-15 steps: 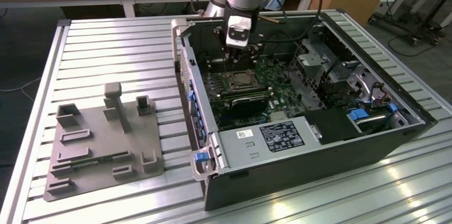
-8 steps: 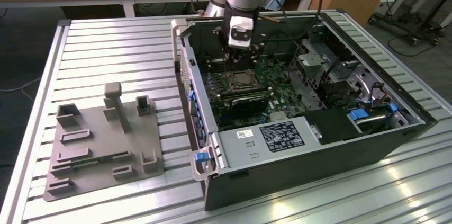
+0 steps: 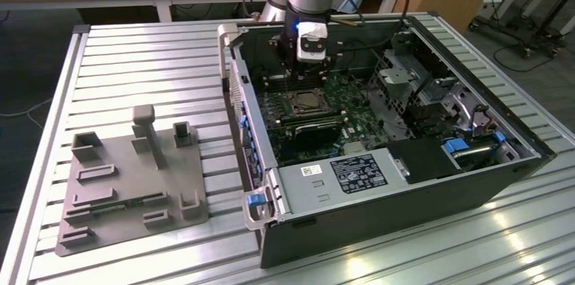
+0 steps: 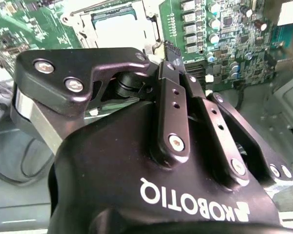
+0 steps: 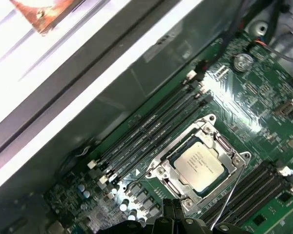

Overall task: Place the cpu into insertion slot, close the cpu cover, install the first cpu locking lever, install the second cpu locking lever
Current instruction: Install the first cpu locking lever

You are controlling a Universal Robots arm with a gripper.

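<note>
While I hold the arm over the open computer case (image 3: 378, 221) on the slatted desk (image 3: 134, 62), the exterior view puts the gripper (image 3: 306, 62) above the insertion slot (image 3: 289, 103), offset toward the case's far wall and, as far as I can judge, clear of it. A grey fixture plate (image 3: 126, 184) lies well apart from the slot, outside the case on the exterior view's left. The gripper is closed.

In the second wrist view the gripper's black body sits in front, and beyond it the slot shows with the pale top of the cpu (image 4: 118, 28) lying inside.

In the first wrist view the cpu (image 5: 200, 165) sits square in the slot, and the cpu cover (image 5: 223, 146) looks folded down around it, the chip showing through the cut-out. A thin locking lever (image 5: 229, 195) runs along one side of the slot toward the gripper (whether it is hooked under its catch I cannot make out). Long memory slots (image 5: 146, 131) lie just beside the slot.

My worry is the lever: it is a slim, springy rod, so a slightly off contact could let it slip and snap back, sending the gripper into the board or the memory slots. If the cover is not fully flat, forcing the lever down could load the chip unevenly.
</note>
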